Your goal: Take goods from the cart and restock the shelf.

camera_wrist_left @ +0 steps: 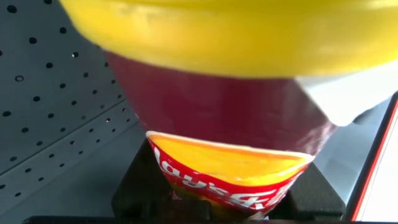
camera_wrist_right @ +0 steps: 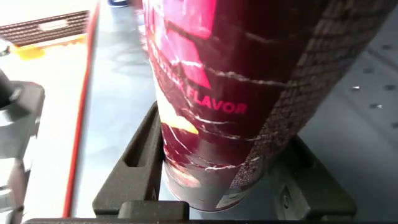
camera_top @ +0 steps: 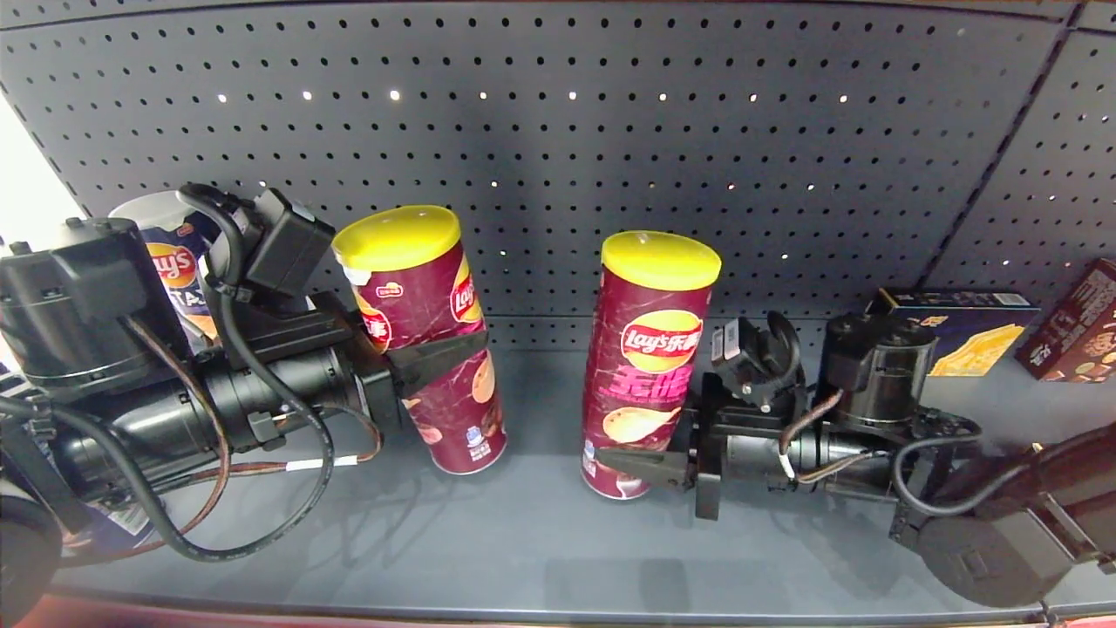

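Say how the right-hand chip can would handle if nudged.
Tall and narrow, the chip can probably tips easily. Being round, it would likely roll if felled. The right gripper grips it low, so its top may sway.

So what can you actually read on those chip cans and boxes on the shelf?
"Lay's" with Chinese characters beside it, and "FLAVOR" on its side: right can.
"Lay's": white-lidded can at far left; the letters beneath are partly hidden.
Left can: logo only partly showing, small print unreadable.
Blue box and brown box at far right: print too small to read.
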You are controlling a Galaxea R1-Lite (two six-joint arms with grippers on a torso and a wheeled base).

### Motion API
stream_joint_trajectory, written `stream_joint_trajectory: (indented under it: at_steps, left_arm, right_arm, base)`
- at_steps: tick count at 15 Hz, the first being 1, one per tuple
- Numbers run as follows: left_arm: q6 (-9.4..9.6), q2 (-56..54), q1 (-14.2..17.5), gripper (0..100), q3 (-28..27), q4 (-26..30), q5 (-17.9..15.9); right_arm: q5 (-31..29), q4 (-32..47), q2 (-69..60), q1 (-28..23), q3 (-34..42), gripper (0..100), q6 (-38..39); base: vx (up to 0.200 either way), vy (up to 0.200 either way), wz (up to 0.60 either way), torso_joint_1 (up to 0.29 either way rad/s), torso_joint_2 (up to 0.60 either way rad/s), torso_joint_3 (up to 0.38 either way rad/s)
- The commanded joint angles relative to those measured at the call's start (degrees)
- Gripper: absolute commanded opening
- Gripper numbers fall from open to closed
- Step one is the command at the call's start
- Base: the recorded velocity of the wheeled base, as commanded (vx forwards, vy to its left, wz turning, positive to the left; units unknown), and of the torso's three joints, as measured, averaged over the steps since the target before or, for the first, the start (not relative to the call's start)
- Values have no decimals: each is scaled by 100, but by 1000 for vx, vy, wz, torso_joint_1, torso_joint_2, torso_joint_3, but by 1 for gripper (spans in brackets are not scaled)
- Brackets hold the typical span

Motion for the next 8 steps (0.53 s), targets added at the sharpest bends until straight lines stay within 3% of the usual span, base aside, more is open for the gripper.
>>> stream_joint_trajectory:
  at_steps: [1,8]
  left_arm:
    - [1,6,0,0,2,-1,4]
    - [-7,6,18,0,46,-1,12]
  right_arm:
    - [-65,-202,-171,201,431,0,-6]
    - [-285,-448,-127,614,1028,0,-32]
  base:
    - [0,0,0,0,0,0]
    - [0,0,0,0,0,0]
